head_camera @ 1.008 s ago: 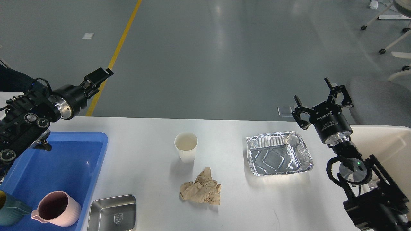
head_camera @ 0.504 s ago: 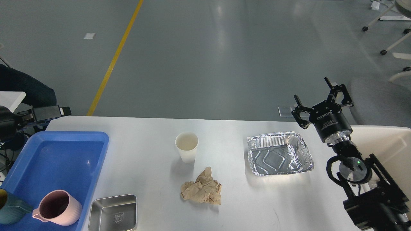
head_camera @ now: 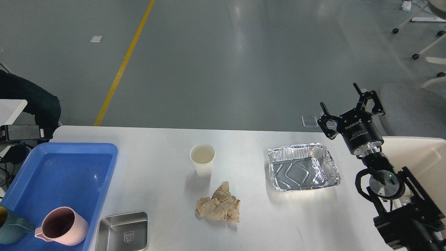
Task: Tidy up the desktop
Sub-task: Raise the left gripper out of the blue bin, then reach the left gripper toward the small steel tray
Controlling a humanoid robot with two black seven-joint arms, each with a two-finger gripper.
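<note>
The white desktop (head_camera: 167, 188) carries a white paper cup (head_camera: 202, 159), a crumpled brown paper wad (head_camera: 218, 206), an empty foil tray (head_camera: 302, 166) and a small steel dish (head_camera: 122, 231) at the front edge. My right gripper (head_camera: 343, 101) hovers open and empty above the table's far right edge, just behind the foil tray. At the far left edge only a black end of my left gripper (head_camera: 21, 132) shows, beside the blue tray; its fingers cannot be told apart.
A blue plastic tray (head_camera: 69, 174) on the left holds a pink mug (head_camera: 61, 226) and a teal mug (head_camera: 10, 228). A cream bin (head_camera: 418, 153) stands at the right behind my right arm. Grey floor lies beyond the table.
My left arm has pulled back leftward and up, from above the blue tray's far corner to the view's edge. The right gripper has barely moved.
</note>
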